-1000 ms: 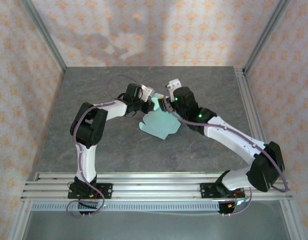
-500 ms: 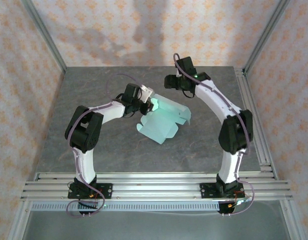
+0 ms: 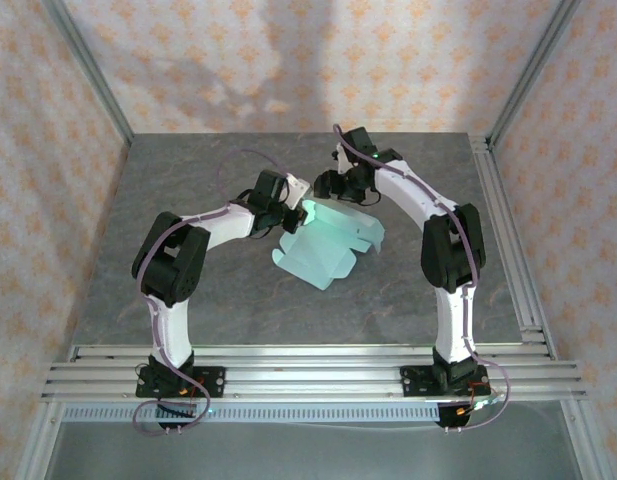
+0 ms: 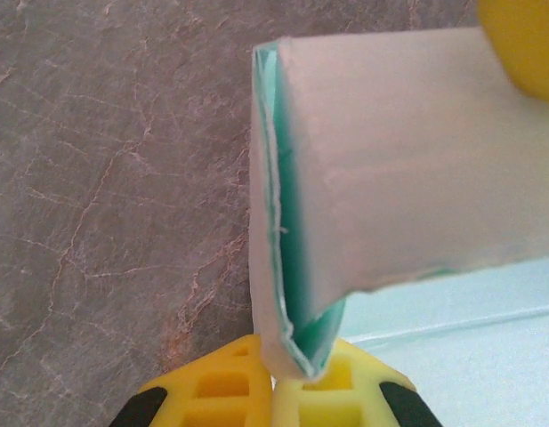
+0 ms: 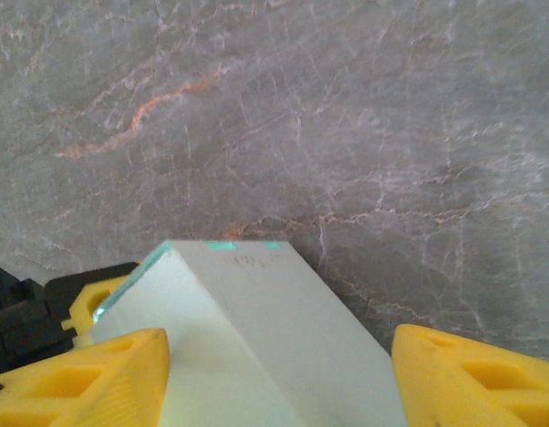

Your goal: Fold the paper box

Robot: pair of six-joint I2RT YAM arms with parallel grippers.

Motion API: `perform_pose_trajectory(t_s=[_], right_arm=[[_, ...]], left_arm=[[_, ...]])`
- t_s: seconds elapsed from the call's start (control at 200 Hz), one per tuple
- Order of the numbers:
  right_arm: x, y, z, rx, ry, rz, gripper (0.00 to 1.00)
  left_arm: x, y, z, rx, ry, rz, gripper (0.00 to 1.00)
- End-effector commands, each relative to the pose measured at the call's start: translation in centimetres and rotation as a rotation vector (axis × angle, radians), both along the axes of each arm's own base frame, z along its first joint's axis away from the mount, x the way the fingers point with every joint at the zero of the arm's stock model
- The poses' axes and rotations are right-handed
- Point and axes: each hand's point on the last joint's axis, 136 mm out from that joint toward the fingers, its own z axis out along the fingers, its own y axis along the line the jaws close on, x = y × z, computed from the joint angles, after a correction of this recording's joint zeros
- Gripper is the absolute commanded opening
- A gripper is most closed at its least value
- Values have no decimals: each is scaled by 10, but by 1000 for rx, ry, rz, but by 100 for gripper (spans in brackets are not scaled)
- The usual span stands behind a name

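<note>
The paper box (image 3: pixel 328 245) is lying mid-worktop (image 3: pixel 198 300), nearer the far edge. The left fingers (image 4: pixel 225 391) are clamping its doubled edge. The right fingers (image 5: pixel 105 374) are standing apart astride a raised panel. Best pressing squarely along the crease.

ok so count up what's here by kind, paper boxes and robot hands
pale mint-green thin card paper box: 1
yellow-fingered robot hands: 2 (left hand, right hand)
total: 3
</note>
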Motion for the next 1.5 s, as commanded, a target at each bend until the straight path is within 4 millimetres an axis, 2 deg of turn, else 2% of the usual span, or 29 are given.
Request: perform_pose_trajectory(t_s=[0.0,0.125,0.32,0.616,1.001,1.116,1.186,1.276,1.371,1.491], right_arm=[[-11,7,-19,36,67,13,65],[-13,9,-25,62,71,10,63],[-15,2,-34,87,75,-23,60],[-17,3,-52,103,117,-34,59],[-23,8,-52,148,137,-26,59],[-22,8,-53,152,140,-31,59],[-23,10,-52,164,144,-30,59],[-23,10,-51,175,148,-29,59],[-24,10,-48,175,139,-29,58],[-22,6,-40,184,111,-47,59]], left_arm=[[3,-6,-2,9,41,24,0],[8,-7,-7,-26,67,72,0],[10,-8,-9,-57,68,112,0],[14,-6,-15,-47,60,140,13],[21,-10,-16,-75,65,164,25],[23,-11,-15,-82,66,166,26],[23,-12,-14,-85,67,166,23],[24,-14,-13,-89,68,160,9],[23,-14,-13,-89,67,155,1],[21,-14,-6,-99,52,147,0]])
